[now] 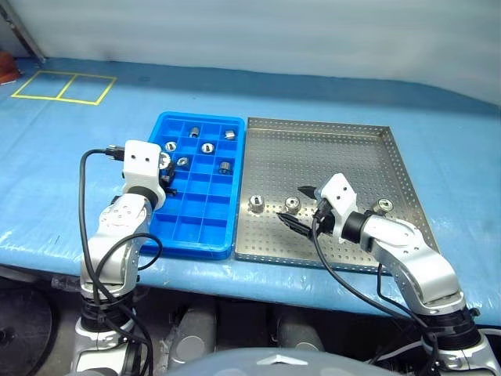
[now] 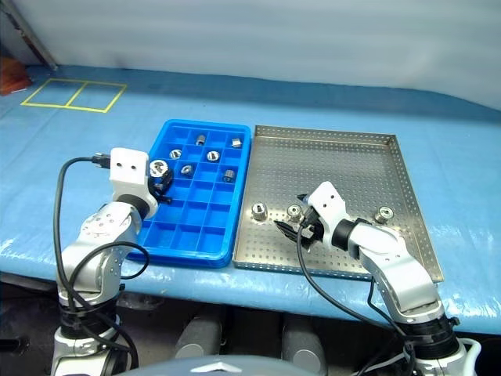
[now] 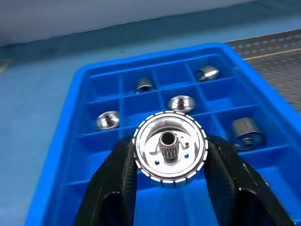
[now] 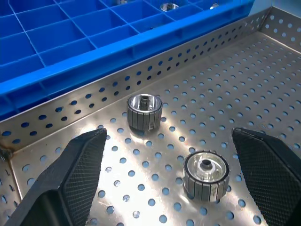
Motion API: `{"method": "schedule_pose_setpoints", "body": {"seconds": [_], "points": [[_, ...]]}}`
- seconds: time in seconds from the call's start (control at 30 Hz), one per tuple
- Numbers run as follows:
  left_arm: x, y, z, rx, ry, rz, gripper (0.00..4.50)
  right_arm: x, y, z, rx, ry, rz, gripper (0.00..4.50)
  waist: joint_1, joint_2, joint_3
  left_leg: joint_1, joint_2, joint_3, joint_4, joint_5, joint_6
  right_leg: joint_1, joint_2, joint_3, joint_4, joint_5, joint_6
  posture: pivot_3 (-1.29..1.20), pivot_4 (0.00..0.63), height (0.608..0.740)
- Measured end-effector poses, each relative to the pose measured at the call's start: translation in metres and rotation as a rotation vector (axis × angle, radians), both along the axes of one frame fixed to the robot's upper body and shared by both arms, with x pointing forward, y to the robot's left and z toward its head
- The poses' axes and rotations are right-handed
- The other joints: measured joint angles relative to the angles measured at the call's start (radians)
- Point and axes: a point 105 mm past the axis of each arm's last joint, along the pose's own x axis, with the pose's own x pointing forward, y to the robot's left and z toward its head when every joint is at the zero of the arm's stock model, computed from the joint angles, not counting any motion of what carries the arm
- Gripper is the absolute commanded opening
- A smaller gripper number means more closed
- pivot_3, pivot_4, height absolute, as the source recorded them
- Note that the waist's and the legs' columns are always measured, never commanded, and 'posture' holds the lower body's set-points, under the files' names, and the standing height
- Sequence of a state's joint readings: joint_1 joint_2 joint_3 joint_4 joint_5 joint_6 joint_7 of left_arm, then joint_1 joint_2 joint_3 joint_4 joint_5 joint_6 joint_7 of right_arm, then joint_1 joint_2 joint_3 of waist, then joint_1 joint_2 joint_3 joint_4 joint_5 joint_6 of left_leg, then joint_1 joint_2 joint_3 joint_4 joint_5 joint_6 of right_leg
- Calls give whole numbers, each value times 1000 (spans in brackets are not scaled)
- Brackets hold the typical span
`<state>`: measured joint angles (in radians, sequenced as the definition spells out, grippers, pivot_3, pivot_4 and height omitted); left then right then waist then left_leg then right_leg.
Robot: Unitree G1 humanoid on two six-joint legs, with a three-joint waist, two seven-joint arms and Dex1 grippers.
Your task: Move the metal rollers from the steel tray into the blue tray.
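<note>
My left gripper [image 1: 165, 172] is shut on one metal roller [image 3: 170, 149], held above the left side of the blue tray [image 1: 196, 249]. Several more rollers [image 1: 207, 147] lie in the tray's far compartments. On the steel tray [image 1: 329, 157], two rollers [image 1: 255, 204] [image 1: 292, 204] stand near its front left and a third roller [image 1: 384, 206] near its right rim. My right gripper [image 4: 169, 136] hangs open low over the steel tray. One of the two front-left rollers [image 4: 206, 175] stands between its fingers and the other [image 4: 145, 112] just beyond them.
The two trays sit side by side on a blue-covered table, the steel tray's perforated wall [image 4: 141, 70] against the blue one. Yellow tape squares [image 1: 63, 86] mark the far left of the cover. The table's front edge runs just in front of both trays.
</note>
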<state>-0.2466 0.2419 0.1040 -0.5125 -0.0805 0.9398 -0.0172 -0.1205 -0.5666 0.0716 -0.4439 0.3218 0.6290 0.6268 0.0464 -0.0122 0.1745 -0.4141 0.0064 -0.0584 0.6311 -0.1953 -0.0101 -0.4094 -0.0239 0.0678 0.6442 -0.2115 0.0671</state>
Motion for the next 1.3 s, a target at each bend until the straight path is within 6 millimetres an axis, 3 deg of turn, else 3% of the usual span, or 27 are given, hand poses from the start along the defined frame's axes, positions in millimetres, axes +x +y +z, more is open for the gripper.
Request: {"method": "schedule_pose_setpoints", "body": {"seconds": [0.3,0.5,0.7,0.77,0.93,1.0,1.03,1.17,1.3], "points": [[5,11,-32,-7,100,106,1858,-7,23,26,96,-63,121,4500,17,-1,0,0,0,0,0,0,0,0,0,-1,0,-1,-1,203,150,740],[11,12,-44,-12,128,110,1858,-11,27,19,89,-40,131,4500,17,-1,0,-1,0,0,0,0,0,-1,0,-1,0,-1,-2,194,150,740],[14,6,-37,-1,85,88,3658,-11,26,17,83,-32,124,4500,15,-1,0,-1,0,0,0,0,0,-1,0,-1,0,-1,-2,175,150,740],[17,-3,-29,-42,30,69,3658,-12,25,15,80,-29,119,4500,16,-1,0,-1,0,0,0,0,0,0,0,-1,0,0,-2,161,150,740],[25,-43,7,-187,-177,-112,3658,-14,22,17,75,-43,99,4500,16,-1,0,-1,0,0,0,0,-1,0,-1,-1,-1,0,-2,127,150,740],[23,-73,17,-233,-205,-306,3658,-16,13,12,43,-36,64,4500,16,-1,0,-2,0,0,0,0,-1,-1,-1,-1,-1,0,-2,106,150,740],[17,-97,20,-240,-188,-475,3658,-18,7,10,18,-34,38,4500,16,-1,0,-2,-1,0,0,0,-1,-1,-1,-1,-1,-1,-2,99,150,740],[-13,-163,5,-90,-36,-944,3658,-24,-5,4,-27,-18,-17,4500,-12,-1,0,-2,0,1,0,0,0,-1,0,0,-1,-1,-2,52,150,740],[-16,-171,-21,84,102,-1053,3658,-28,-14,1,-43,-15,-70,4500,-54,0,-1,1,1,2,0,0,0,-1,0,1,1,-1,-2,5,150,740]]}}
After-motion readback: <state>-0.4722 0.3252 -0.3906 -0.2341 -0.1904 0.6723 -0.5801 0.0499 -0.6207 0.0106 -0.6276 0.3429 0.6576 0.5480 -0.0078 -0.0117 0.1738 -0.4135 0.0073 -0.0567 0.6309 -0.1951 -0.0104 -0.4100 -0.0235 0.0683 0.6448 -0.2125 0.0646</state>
